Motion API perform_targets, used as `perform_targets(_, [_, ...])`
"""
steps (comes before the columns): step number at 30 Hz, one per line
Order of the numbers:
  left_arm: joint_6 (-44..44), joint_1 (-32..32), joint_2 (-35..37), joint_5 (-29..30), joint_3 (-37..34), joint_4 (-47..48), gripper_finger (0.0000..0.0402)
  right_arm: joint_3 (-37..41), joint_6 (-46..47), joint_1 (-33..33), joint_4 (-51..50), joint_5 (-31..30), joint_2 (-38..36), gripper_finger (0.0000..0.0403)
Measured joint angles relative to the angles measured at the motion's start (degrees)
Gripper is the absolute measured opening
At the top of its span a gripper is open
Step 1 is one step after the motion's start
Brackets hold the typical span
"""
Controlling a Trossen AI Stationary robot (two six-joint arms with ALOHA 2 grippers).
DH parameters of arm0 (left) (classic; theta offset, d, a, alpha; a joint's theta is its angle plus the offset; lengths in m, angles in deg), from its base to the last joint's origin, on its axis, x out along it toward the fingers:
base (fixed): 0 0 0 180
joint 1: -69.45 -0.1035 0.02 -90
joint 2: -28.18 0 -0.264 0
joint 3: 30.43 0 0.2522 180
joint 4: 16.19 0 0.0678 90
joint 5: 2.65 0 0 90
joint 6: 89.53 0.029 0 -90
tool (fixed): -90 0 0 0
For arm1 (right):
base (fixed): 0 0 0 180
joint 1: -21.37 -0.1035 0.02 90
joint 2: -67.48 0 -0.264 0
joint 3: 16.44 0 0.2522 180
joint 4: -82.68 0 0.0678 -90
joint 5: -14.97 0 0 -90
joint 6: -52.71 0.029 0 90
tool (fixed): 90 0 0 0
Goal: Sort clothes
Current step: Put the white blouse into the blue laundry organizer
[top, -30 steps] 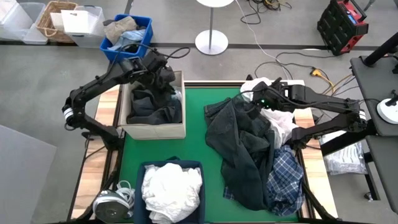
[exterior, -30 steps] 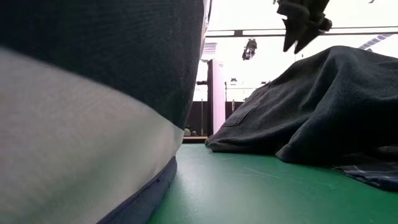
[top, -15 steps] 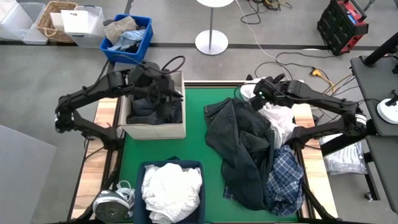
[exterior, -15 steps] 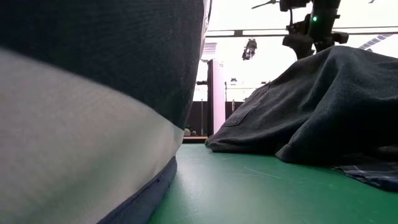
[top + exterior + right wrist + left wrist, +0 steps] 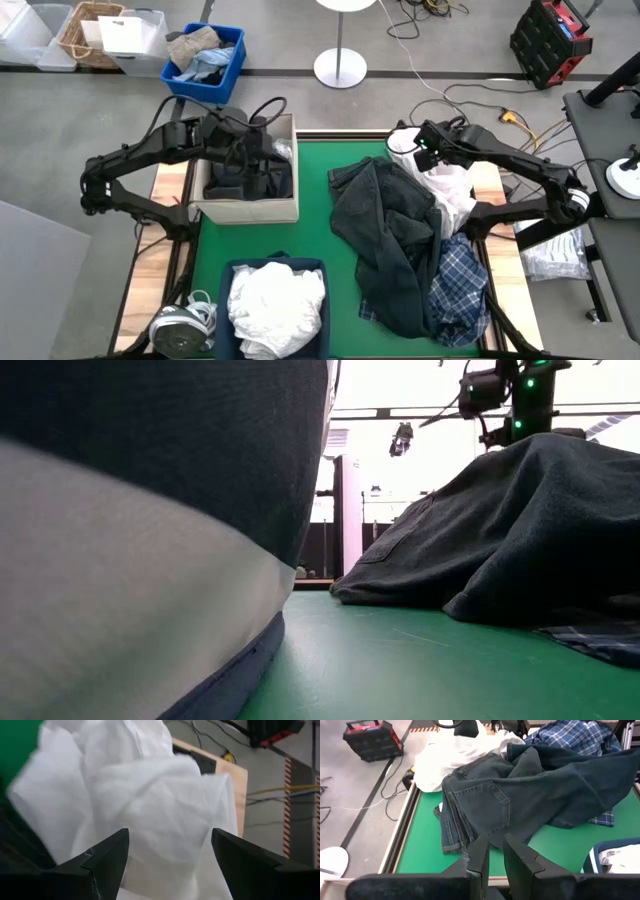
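A pile of clothes lies on the right half of the green mat (image 5: 310,220): dark jeans (image 5: 385,215), a blue-and-white plaid shirt (image 5: 455,285) and a white garment (image 5: 445,190) at the far right. My right gripper (image 5: 170,835) stands open just over the white garment (image 5: 150,795), its fingers spread to either side of the cloth. My left gripper (image 5: 495,852) is over the beige box (image 5: 245,205), which holds dark clothes (image 5: 225,180). Its fingers are almost together with nothing between them, pointing level toward the jeans (image 5: 485,805). White clothes fill the blue bin (image 5: 228,275).
Off the table's far left corner, a blue crate (image 5: 235,45) on the floor holds a tan and pale-blue bundle. Cables run behind the table. In the low view the bin's wall (image 5: 130,560) fills the left and the dark pile (image 5: 520,530) the right, with green mat between.
My left gripper has moved from the box's far rim toward the near edge and now sits low over the dark clothes in the box. My right gripper has gone from above the dark pile toward the far right corner, over the white garment.
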Motion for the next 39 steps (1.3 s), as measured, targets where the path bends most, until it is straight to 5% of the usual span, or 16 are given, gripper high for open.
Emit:
perform_targets(10, [-0.35,0.0,-0.04,-0.02,-3.32,-3.13,0.0037,4.87,-4.46,2.1,6.31,0.65,0.0,0.023])
perform_targets(20, [-1.52,0.67,0.02,-0.09,-4.02,-3.65,0.0037,6.19,-10.67,3.02,10.17,2.53,0.0,0.0025])
perform_targets(29, [-2.51,3.5,0.94,-0.11,-4.01,-3.96,0.0037,0.93,-13.24,0.59,10.4,1.61,-3.35,0.0009])
perform_targets(39, [-4.17,5.52,4.76,-0.04,-3.94,-3.98,0.0037,-6.98,-19.6,-9.75,20.23,1.11,-10.97,0.0009])
